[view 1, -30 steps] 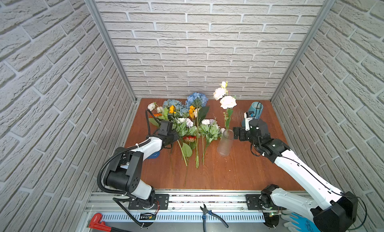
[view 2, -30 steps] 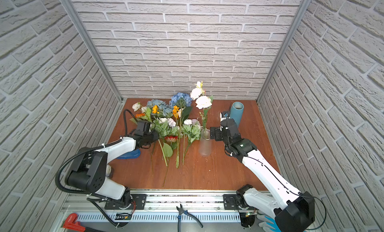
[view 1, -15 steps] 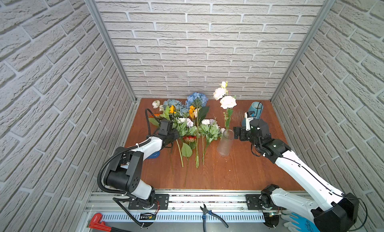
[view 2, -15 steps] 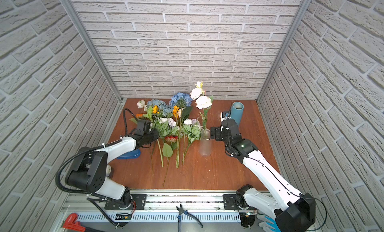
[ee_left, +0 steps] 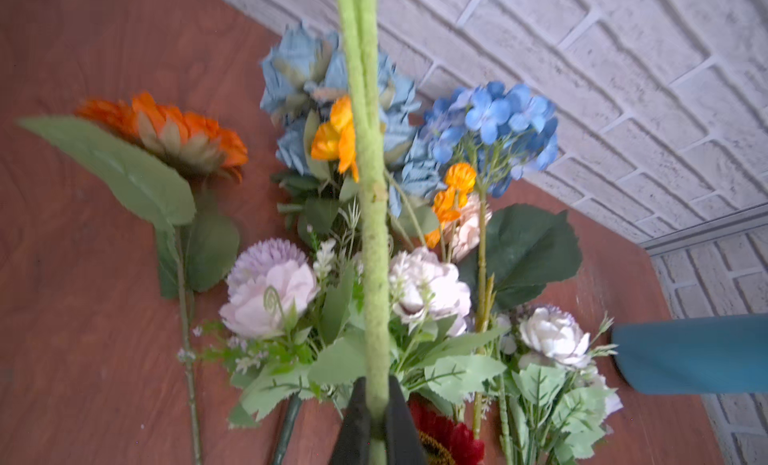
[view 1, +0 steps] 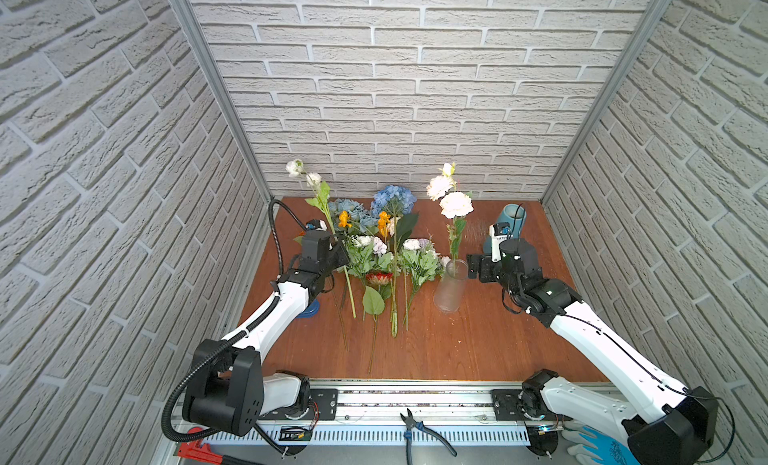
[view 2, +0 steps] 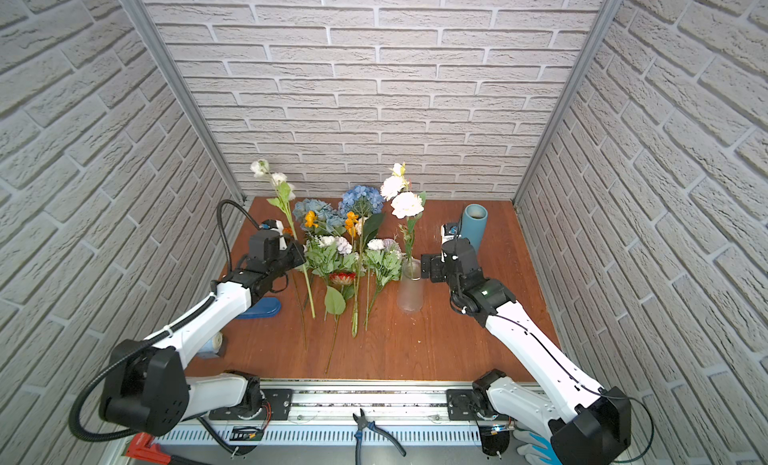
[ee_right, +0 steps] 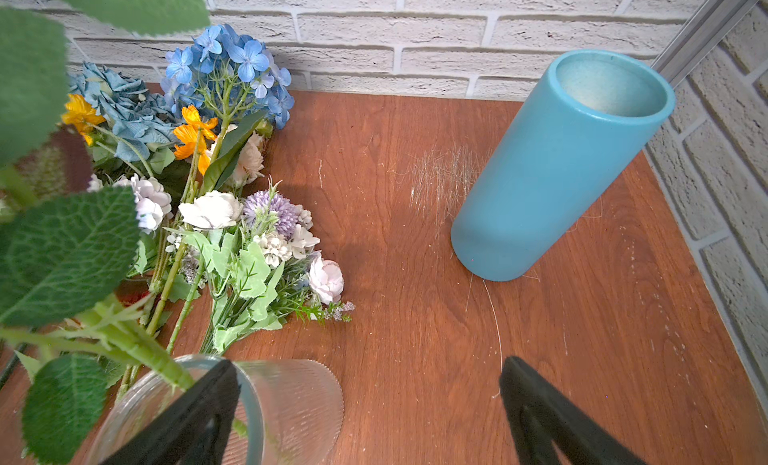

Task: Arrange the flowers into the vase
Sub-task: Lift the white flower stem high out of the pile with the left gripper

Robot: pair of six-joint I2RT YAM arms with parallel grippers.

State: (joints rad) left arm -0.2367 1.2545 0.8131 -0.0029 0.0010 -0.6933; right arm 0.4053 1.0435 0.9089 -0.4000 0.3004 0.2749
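White arms (view 1: 274,317), black joints (view 1: 228,388) — black corrugated cable (view 1: 275,234).

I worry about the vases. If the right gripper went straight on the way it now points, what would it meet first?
Probably only bare table: the open right gripper aims between the glass vase, close beside it, and the blue vase. Depth is unclear.

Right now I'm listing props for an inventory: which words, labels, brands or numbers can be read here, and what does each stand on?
Nothing legible.
Sticker on the base rail: too small to read.
Print on the blue glove: too small to read.
Flowers, glass vase, blue vase: no markings visible.
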